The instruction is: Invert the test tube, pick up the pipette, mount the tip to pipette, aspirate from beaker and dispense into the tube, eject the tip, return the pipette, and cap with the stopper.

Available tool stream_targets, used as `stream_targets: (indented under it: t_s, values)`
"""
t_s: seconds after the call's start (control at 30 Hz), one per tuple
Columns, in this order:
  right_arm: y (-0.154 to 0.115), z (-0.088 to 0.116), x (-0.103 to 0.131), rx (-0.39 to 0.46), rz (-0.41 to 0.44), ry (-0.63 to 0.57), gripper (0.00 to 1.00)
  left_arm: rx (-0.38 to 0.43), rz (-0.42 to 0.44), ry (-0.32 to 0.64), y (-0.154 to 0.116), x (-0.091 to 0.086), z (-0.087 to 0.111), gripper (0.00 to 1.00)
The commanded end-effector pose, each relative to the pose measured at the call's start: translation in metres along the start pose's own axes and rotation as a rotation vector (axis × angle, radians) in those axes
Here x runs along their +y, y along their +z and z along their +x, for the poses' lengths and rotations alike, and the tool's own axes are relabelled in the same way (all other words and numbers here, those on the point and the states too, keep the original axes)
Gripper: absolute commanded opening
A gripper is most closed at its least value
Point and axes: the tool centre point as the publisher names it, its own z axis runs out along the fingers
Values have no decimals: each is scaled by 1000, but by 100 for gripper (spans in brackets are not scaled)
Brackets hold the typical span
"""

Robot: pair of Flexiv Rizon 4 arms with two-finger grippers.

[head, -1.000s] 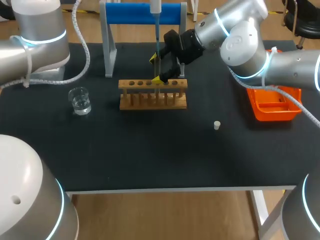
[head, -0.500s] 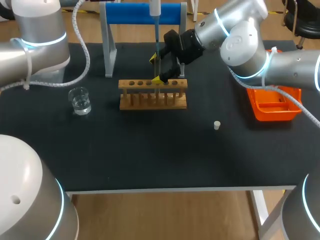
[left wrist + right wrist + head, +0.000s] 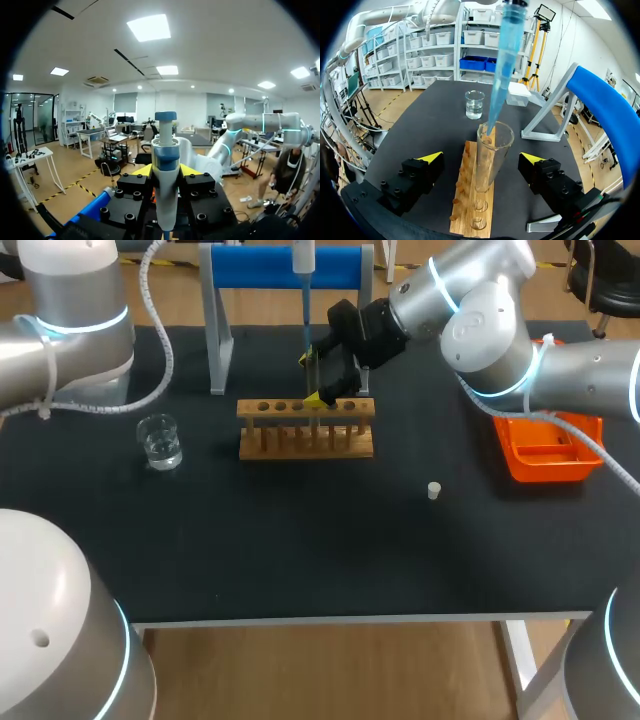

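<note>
Clear glass, the test tube [image 3: 492, 147] stood upright in the wooden rack [image 3: 470, 225], upper centre of the head view. It lay straight ahead of the nearer right end effector [image 3: 482, 158], whose spread fingers flanked it without touching. The blue pipette tip [image 3: 502, 60] hung near vertical, its point at the tube's mouth. The left end effector [image 3: 165, 170] was clenched on the pipette [image 3: 165, 192].
</note>
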Motion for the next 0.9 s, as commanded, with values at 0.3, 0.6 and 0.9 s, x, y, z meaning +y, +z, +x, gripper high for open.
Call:
stream_targets:
  t_s: [0.3,0.6,0.9]
  values:
    - [-1,0,0,0,3,0,100,-17,33,2,2,1,-1,0]
    - [-1,0,0,0,3,0,100,-16,73,-1,6,2,-4,0]
    - [-1,0,0,0,3,0,100,6,96,-19,7,2,-4,0]
